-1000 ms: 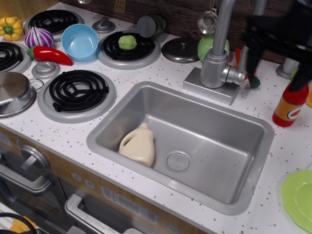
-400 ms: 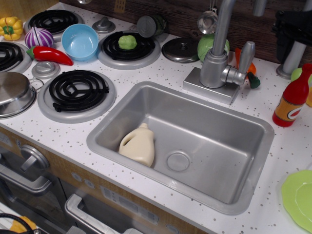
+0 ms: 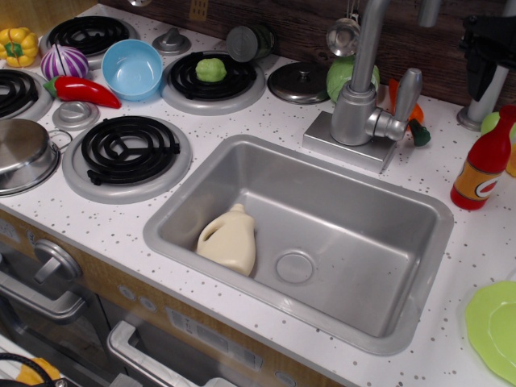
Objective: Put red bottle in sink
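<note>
A white speckled counter (image 3: 242, 121) carries a steel sink (image 3: 419, 214) holding a cream jug (image 3: 230, 239), with burners to the left. The red bottle (image 3: 482, 165) stands upright on the counter right of the sink, unmoved since a second ago. The dark hand (image 3: 488, 40) has risen to the top-right corner; whether it is spread cannot be told.

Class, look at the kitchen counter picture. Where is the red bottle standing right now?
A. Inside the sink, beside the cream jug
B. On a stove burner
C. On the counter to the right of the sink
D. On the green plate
C. The red bottle stands upright on the speckled counter beyond the right rim of the sink, whose basin holds only the cream jug.
</note>
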Available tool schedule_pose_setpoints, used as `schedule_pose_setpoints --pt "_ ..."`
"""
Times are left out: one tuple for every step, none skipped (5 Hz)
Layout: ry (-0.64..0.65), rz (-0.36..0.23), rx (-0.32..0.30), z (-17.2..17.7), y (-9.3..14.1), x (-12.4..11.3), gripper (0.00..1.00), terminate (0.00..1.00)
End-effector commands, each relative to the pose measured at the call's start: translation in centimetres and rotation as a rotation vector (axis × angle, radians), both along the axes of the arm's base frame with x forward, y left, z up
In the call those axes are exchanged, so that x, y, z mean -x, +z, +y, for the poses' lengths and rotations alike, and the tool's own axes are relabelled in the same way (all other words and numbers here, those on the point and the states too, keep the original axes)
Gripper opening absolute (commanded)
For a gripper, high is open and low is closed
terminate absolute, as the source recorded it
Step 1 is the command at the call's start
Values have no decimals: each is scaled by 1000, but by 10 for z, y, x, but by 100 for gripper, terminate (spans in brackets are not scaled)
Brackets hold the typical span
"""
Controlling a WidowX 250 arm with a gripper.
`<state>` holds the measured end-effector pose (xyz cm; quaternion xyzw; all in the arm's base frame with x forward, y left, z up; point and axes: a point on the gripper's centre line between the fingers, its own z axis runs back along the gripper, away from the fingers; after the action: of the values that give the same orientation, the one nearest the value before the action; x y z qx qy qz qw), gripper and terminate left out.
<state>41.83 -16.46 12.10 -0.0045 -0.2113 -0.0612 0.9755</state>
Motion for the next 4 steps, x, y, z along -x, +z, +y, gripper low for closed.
schedule_pose_setpoints --pt "-44 -60 17 1 7 -9 100 0" --pt "-63 -60 23 0 -1 -11 100 0" --pt "-61 -74 18 -1 -12 -11 100 0" --pt "-63 -59 -5 -1 -7 -11 0 0"
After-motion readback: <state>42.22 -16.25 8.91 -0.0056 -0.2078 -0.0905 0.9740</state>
